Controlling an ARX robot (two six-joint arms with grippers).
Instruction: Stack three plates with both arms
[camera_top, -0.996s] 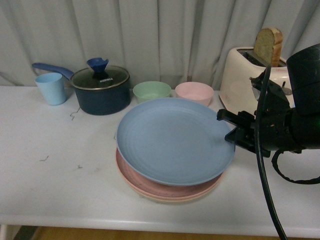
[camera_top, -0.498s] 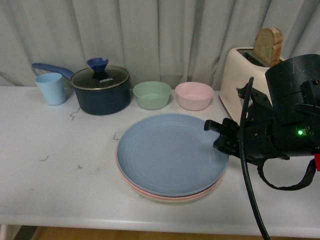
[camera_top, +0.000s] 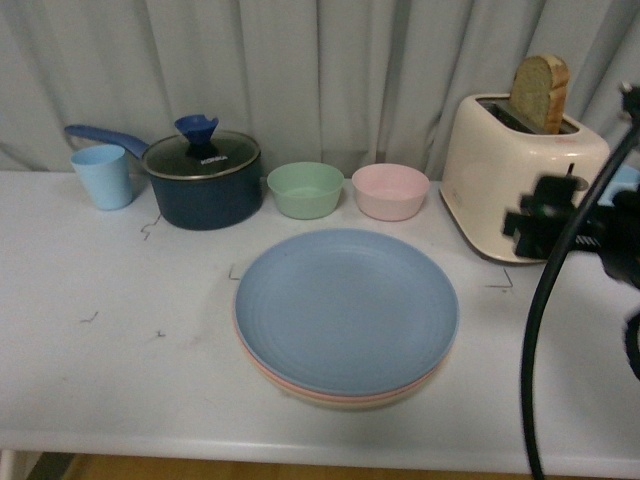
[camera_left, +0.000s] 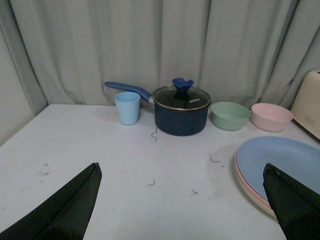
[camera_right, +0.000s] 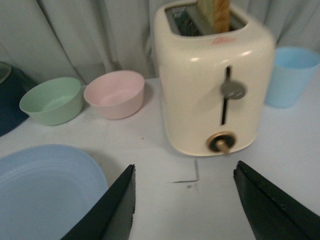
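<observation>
The blue plate (camera_top: 345, 308) lies flat on top of the stack in the middle of the table. Under it show the pink plate's rim (camera_top: 250, 357) and the cream-beige plate's rim (camera_top: 340, 402). My right gripper (camera_top: 540, 222) is blurred and open, off to the right in front of the toaster and clear of the plates. In the right wrist view the gripper (camera_right: 185, 166) holds nothing, with the blue plate (camera_right: 45, 190) to one side. My left gripper (camera_left: 181, 166) is open over bare table, with the blue plate (camera_left: 285, 160) beside one finger. The left arm is out of the front view.
A cream toaster (camera_top: 520, 170) holding a bread slice stands at the right. At the back are a dark pot (camera_top: 200, 180) with a blue-knobbed lid, a light blue cup (camera_top: 102, 176), a green bowl (camera_top: 305, 190) and a pink bowl (camera_top: 390, 191). Another blue cup (camera_right: 292, 75) stands beyond the toaster.
The blue plate came down from a tilt onto the pink plate and now lies flat. My right gripper let go of it and drew back to the right, towards the toaster.
</observation>
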